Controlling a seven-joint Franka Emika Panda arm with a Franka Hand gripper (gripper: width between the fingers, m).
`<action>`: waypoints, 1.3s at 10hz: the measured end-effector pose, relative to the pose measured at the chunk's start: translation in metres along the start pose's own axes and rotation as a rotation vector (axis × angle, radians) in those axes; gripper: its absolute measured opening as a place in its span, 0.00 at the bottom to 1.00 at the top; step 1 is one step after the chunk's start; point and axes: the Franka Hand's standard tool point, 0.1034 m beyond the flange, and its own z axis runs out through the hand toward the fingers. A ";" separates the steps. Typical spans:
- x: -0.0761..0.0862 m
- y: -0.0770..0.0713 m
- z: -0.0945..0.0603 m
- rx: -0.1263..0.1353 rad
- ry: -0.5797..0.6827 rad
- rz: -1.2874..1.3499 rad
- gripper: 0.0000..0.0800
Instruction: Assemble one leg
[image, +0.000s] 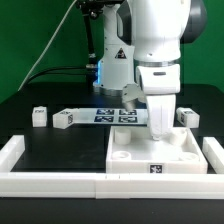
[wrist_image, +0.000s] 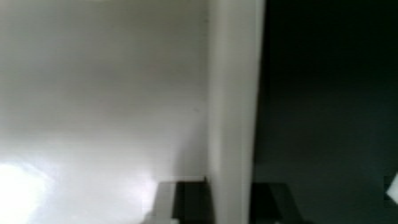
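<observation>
Jaws hang low under the arm (image: 158, 40), over the far right part of the panel (image: 172, 152), which lies on the desk (image: 60, 150) at the near right; they are nearly shut and most likely hold something thin, though in the exterior view their ends merge with the white below them and the wrist view is blurred; that view shows only a pale upright bar (wrist_image: 233, 100) between two dark tips (wrist_image: 183, 206), with a broad white face on one side and dark on the other; the bar is most likely the panel's far edge in the grip. Three legs can be seen loose on the desk: the left leg (image: 40, 117) far toward the exterior view's left; the next leg (image: 65, 120) just to its right, at the end of the marker board (image: 100, 115); the right leg (image: 187, 116) just beyond the panel's far right corner, near the jaws but apart from them. The step in hand looks like moving the panel by its far edge into the white frame's near right corner; to do it well, the edge should be kept firmly gripped and the panel moved slowly until it sits square against the frame; the panel must slide right and toward the front while this is done; the wrist should stay clear of the right leg, which a sideways drift could knock over.
</observation>
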 end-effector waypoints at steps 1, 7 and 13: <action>0.001 0.009 -0.001 -0.005 -0.005 -0.019 0.08; 0.005 0.014 0.000 -0.010 0.001 -0.025 0.08; 0.013 0.024 0.000 -0.022 0.008 -0.017 0.08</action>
